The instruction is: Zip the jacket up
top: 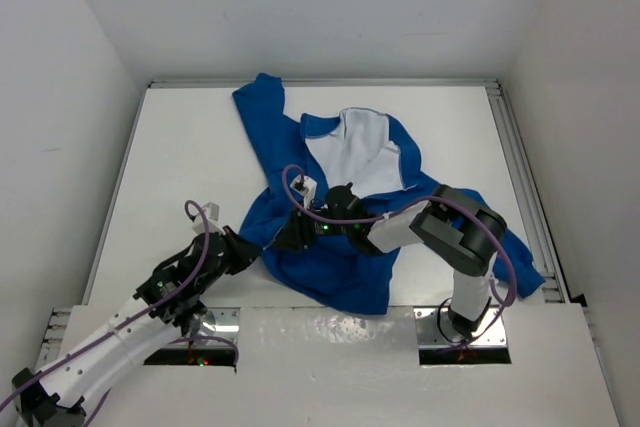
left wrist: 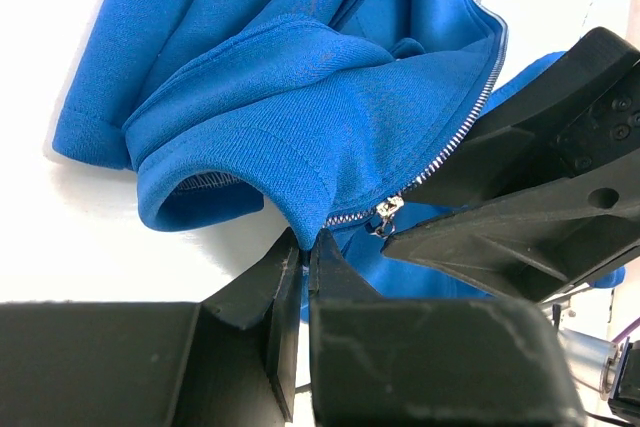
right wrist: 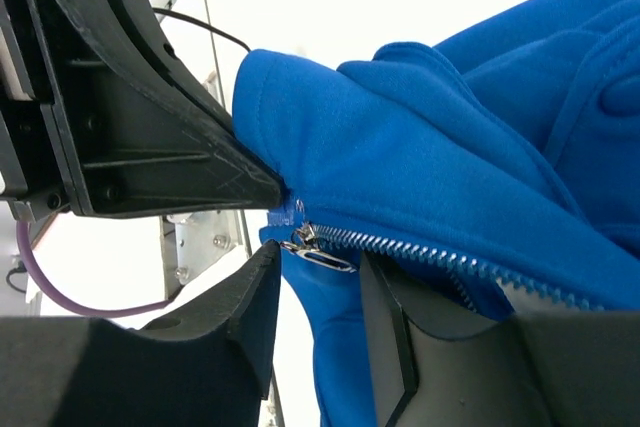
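Observation:
The royal-blue jacket (top: pixel 335 247) lies crumpled on the white table, its white lining (top: pixel 365 152) facing up toward the back. My left gripper (top: pixel 258 253) is shut on the jacket's bottom hem corner (left wrist: pixel 300 202), pinching the fabric at its fingertips (left wrist: pixel 305 240). The silver zipper pull (left wrist: pixel 385 213) sits just right of that pinch, with the zipper teeth (left wrist: pixel 470 112) running up and away. My right gripper (top: pixel 290 232) is open, and the pull tab (right wrist: pixel 320 256) lies between its fingers without being clamped. The right gripper also shows in the left wrist view (left wrist: pixel 520 207).
The jacket's sleeves spread toward the back left (top: pixel 262 107) and the right edge (top: pixel 520 257). A metal rail (top: pixel 520 167) runs along the table's right side. Bare white table (top: pixel 170 167) lies left of the jacket. My left gripper fills the upper left of the right wrist view (right wrist: pixel 150 137).

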Controlling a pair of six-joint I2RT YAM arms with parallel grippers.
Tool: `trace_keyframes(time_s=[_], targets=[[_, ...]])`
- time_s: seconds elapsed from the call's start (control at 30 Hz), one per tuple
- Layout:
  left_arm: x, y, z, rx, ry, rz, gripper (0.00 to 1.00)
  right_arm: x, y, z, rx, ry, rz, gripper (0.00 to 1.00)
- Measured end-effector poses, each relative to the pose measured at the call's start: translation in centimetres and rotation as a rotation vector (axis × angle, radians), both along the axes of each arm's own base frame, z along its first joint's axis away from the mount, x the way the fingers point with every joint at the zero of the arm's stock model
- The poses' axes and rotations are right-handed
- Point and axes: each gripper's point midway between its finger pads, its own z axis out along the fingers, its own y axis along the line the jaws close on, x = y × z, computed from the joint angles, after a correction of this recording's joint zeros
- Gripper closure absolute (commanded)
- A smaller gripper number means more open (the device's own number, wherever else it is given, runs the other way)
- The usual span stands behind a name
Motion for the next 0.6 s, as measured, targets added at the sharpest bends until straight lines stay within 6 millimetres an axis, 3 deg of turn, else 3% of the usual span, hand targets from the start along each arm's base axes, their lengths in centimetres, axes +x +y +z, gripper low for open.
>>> trace_keyframes(time_s=[0.47,0.6], targets=[[0.0,0.0,0.0,0.001,0.0,0.001,1.0,-0.1,0.2,-1.1,-0.015,0.035,0.002,0.66],[0.0,0.1,0.0,0.001,-0.001,0.001,1.0,-0.1,0.1,-1.1,-0.014,0.04,0.002,0.74]])
